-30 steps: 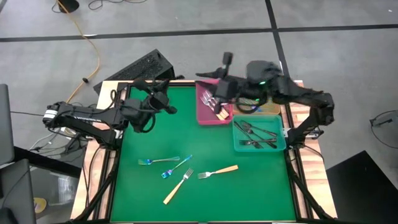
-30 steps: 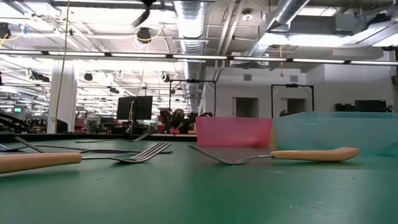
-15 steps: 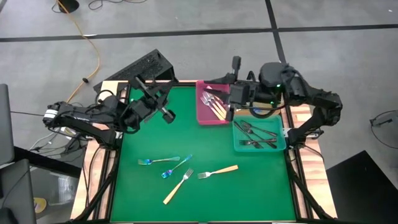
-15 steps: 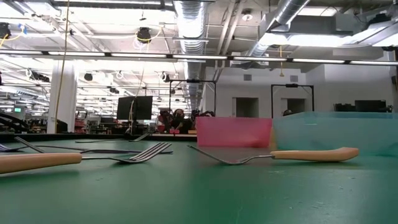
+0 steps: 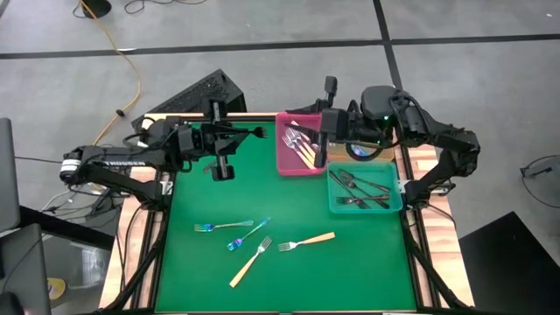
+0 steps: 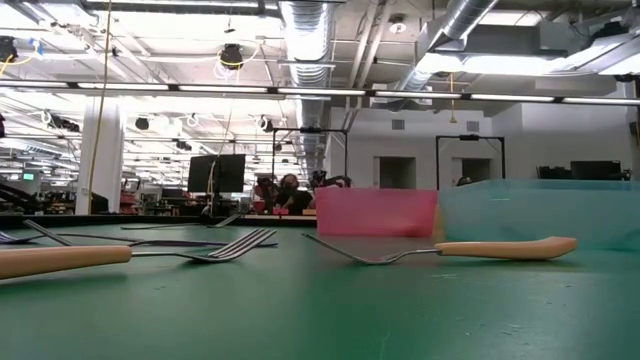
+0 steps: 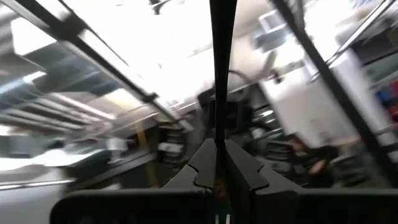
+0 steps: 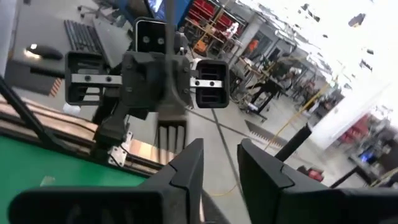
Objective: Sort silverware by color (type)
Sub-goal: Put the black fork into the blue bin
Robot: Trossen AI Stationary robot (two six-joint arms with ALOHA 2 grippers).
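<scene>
Left gripper [image 5: 261, 133]: fingers pressed together, holding a black fork, raised over the green mat's [image 5: 289, 280] far left part.
Blue forks [image 5: 229, 227]: two on the mat, near front, left of centre.
Tan-handled forks [image 5: 306, 241]: two on the mat just right of the blue ones; more lie in the pink tray [image 5: 282, 163].
Right gripper [image 5: 325, 118]: narrow gap between fingers [image 8: 186, 163], empty, above the pink tray's right edge.
Other black forks [image 5: 360, 185]: in the teal tray [image 5: 366, 210], far right.
</scene>
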